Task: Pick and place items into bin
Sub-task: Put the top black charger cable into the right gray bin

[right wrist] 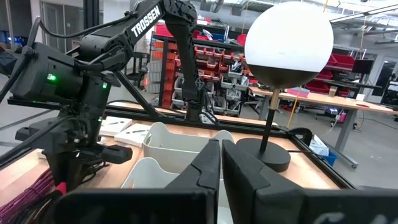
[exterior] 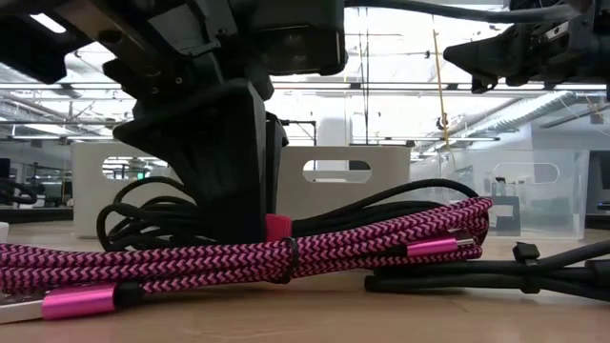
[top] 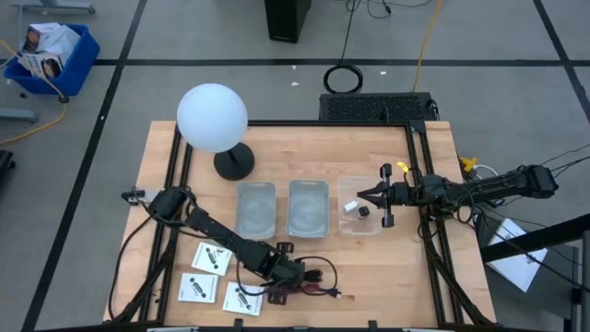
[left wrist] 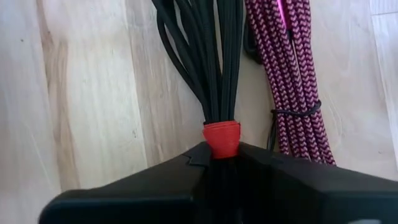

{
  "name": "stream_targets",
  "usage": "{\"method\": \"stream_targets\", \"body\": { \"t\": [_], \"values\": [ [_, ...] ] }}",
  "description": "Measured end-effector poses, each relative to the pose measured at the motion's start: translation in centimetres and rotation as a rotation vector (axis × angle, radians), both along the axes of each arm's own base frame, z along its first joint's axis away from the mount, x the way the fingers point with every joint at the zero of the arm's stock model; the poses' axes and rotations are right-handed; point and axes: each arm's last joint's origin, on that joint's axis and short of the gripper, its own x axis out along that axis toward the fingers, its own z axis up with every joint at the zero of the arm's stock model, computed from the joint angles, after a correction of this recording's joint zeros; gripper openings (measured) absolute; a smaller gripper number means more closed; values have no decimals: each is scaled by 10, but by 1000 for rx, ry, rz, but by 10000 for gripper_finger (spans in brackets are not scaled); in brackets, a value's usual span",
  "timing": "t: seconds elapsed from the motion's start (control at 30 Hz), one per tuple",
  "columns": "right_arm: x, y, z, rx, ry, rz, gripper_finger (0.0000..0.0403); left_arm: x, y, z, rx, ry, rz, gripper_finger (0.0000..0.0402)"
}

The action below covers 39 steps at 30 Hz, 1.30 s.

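i have the left gripper (top: 297, 275) down at the near edge of the table, its fingers pressed together on the black cable bundle (left wrist: 205, 56) right at the red band (left wrist: 222, 138) that ties it. the low view shows the dark fingers (exterior: 233, 162) standing upright on that bundle, with the pink braided cable (exterior: 238, 257) lying just in front of it on the wood. in the left wrist view the pink braided cable runs beside the black strands, cinched by a thin black tie (left wrist: 295, 112).

three white packets (top: 210, 258) with black print lie flat on the table to the left of the gripper, near the table's near-left corner.

my right gripper (top: 366, 195) hangs over the clear rightmost bin (top: 361, 227), fingers drawn tight together with nothing between them. inside that bin i see a tiny black cube (top: 364, 211) and a tiny white piece (top: 349, 207) side by side. two opaque grey-white bins (top: 256, 207) sit in a row to its left, and the white globe lamp (top: 212, 117) stands at the far left of the table.
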Motion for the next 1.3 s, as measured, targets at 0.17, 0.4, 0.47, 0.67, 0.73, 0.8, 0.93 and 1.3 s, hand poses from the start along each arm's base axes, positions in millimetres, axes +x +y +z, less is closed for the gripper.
{"method": "stream_targets", "body": {
  "t": [0.17, 0.4, 0.47, 0.67, 0.73, 0.8, 0.93, 1.3],
  "values": [
    [0, 0, 0, 10, 1, 1, 9, -7, -1, 19, 20, -31, -42, 46],
    [0, 0, 0, 10, 0, 1, 7, -20, 5, 89, 70, -252, -28, 45],
    [0, 0, 0, 10, 1, 1, 9, -27, 12, 114, 93, -327, -19, 45],
    [0, 0, 0, 10, 1, 1, 7, -40, 58, 173, 160, -472, 19, 45],
    [0, 0, 0, 13, 1, 1, 8, -42, 79, 186, 209, -504, 19, 45],
    [0, 0, 0, 14, 1, 1, 10, -40, 99, 193, 279, -511, -9, 45],
    [0, 0, -1, 13, 6, 1, 13, -32, 129, 185, 418, -450, -169, 45],
    [0, 0, -3, -16, 31, -1, 13, 6, 153, 123, 521, -292, -608, 45]
  ]
}}
